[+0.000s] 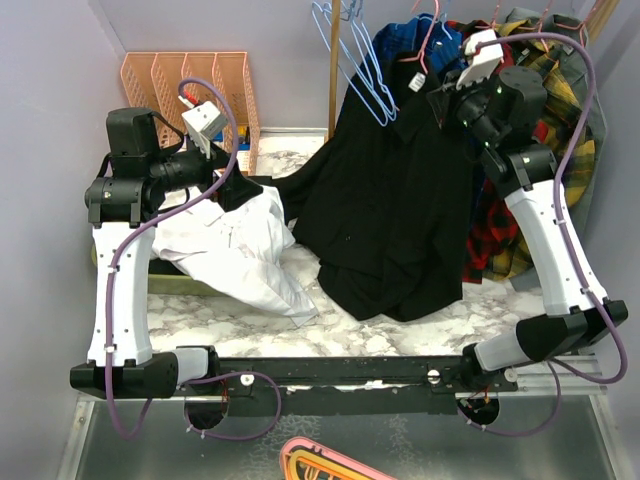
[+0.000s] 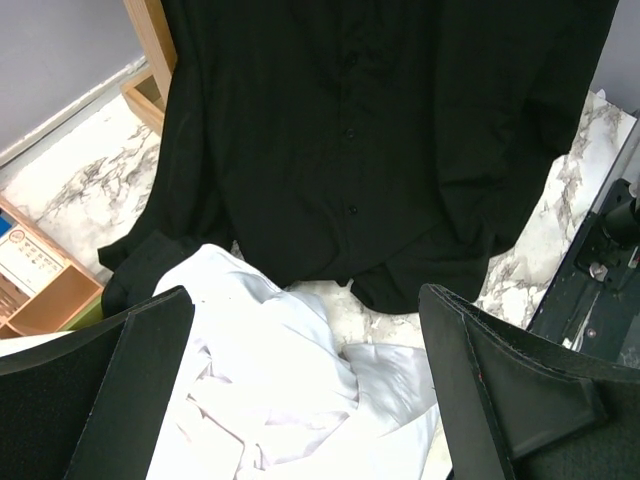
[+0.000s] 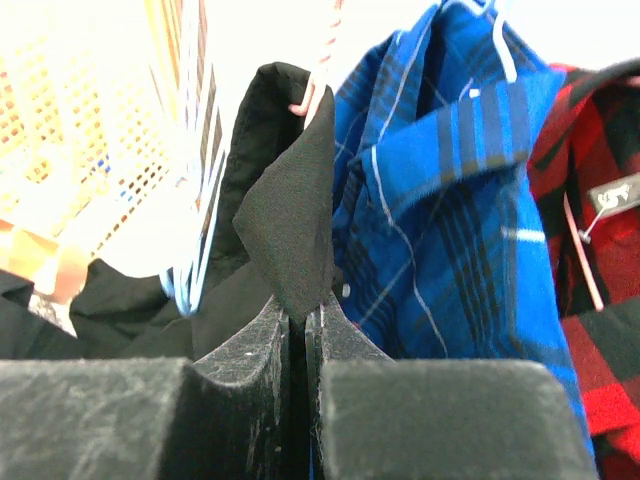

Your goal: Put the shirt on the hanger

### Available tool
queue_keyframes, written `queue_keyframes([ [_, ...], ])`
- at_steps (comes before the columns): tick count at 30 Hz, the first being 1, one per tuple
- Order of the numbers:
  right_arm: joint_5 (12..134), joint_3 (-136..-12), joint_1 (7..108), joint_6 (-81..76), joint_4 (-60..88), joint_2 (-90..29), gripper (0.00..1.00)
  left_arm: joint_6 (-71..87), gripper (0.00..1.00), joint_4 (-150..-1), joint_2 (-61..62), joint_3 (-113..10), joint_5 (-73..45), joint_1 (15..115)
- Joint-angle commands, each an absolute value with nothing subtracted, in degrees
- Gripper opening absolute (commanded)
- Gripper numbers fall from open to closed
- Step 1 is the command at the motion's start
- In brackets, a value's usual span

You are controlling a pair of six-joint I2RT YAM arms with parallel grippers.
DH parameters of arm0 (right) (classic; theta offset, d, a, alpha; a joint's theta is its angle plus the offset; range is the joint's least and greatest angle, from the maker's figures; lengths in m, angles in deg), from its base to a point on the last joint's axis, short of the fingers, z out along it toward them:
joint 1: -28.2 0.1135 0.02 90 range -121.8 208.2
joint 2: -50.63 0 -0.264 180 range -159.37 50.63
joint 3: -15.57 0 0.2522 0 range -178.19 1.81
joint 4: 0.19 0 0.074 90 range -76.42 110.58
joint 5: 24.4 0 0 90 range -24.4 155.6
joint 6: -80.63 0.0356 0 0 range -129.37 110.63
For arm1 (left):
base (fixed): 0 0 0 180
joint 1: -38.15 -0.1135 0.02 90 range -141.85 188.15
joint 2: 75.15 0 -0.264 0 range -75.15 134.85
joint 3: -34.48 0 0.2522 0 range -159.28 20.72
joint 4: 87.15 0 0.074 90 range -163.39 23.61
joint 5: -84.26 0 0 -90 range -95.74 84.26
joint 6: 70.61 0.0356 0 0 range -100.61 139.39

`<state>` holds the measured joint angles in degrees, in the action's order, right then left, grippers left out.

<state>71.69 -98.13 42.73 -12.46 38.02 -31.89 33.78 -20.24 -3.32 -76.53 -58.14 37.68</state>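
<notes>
Right tool (image 3: 297, 312) closed, pinching shirt (image 3: 290, 220); left tool (image 2: 308, 300) wide open.

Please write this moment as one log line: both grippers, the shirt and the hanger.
left gripper open above white garment | right gripper shut on black shirt fabric | pink hanger wire at shirt's top

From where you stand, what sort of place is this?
Likely a robot test bench staged as a laundry corner: marble-look table, hung shirts like the blue plaid shirt, spare light blue hangers.
</notes>
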Motion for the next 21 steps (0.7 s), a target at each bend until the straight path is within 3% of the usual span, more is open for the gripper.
queue_keyframes([
  [1, 71.7, -105.9, 42.5, -10.7, 30.8, -36.3, 0.01, 32.9, 0.98, -21.6, -3.8, -76.5, -60.5, 37.1],
  [16, 68.3, -130.7, 42.4, -11.9, 36.8, -54.5, 0.01, 32.9, 0.98, -21.9, -3.7, -75.6, -60.8, 37.1],
  [21, 67.4, -132.3, 42.5, -10.9, 37.8, -57.7, 0.01, 32.9, 0.98, -22.1, -3.7, -75.0, -60.8, 37.0],
])
